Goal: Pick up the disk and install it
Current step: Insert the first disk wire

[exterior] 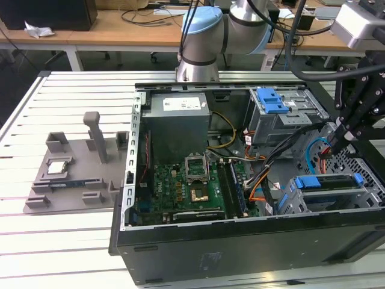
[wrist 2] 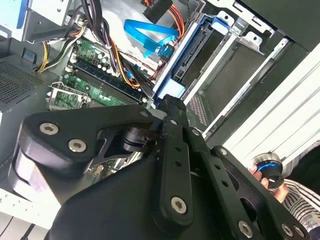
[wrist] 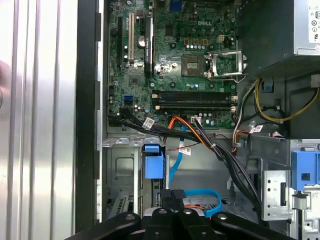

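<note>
The disk [exterior: 328,180] stands on its thin edge in the metal cage [exterior: 299,203] inside the computer case [exterior: 240,253]. Its long side runs from the exterior view's left to right. The jaws are closed, just above it.

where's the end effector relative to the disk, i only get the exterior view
Observer: In the first wrist view the end effector sits right at the blue end of the disk. I cannot tell whether they touch.
Operator: anything close that it could snag
Observer: A blue flat cable loops right beside it.
Operator: anyone near the case
Observer: In the second wrist view a hand holding a small blue-ringed object is just outside the case.
</note>
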Controlling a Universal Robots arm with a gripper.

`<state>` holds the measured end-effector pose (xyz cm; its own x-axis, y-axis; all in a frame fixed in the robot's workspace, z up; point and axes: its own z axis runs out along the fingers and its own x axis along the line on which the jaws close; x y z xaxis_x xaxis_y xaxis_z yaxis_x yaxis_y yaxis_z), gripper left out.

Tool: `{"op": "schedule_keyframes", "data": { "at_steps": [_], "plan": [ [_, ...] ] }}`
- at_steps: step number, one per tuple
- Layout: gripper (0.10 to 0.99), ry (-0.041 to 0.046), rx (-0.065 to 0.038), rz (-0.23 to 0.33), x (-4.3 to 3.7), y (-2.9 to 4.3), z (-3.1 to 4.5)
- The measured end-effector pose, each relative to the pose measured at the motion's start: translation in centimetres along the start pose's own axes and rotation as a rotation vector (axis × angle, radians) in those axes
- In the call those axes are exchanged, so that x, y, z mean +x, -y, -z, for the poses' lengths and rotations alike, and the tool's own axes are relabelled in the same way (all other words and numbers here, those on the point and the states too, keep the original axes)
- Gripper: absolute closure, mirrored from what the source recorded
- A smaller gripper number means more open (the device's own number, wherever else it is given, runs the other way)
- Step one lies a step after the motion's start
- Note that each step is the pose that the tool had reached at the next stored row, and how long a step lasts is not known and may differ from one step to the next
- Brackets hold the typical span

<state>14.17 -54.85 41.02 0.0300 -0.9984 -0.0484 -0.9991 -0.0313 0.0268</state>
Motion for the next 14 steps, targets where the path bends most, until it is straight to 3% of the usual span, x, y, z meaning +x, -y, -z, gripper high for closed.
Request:
{"op": "schedule_keyframes", "data": {
  "at_steps": [3,4,8,12,13,14],
  "plan": [
    [0.980,0.0000,0.000,0.000,0.00,0.00,0.00],
    [0.980,0.0001,0.000,0.000,-0.02,0.34,-0.06],
    [0.980,-0.0015,-0.003,0.000,-0.73,2.62,-0.80],
    [0.980,-0.0035,-0.003,0.000,-1.86,3.98,-1.47],
    [0.980,-0.0040,-0.003,0.000,-2.39,4.53,-1.82],
    [0.980,-0.0044,-0.004,0.000,-3.39,5.56,-2.56]
  ]
}}
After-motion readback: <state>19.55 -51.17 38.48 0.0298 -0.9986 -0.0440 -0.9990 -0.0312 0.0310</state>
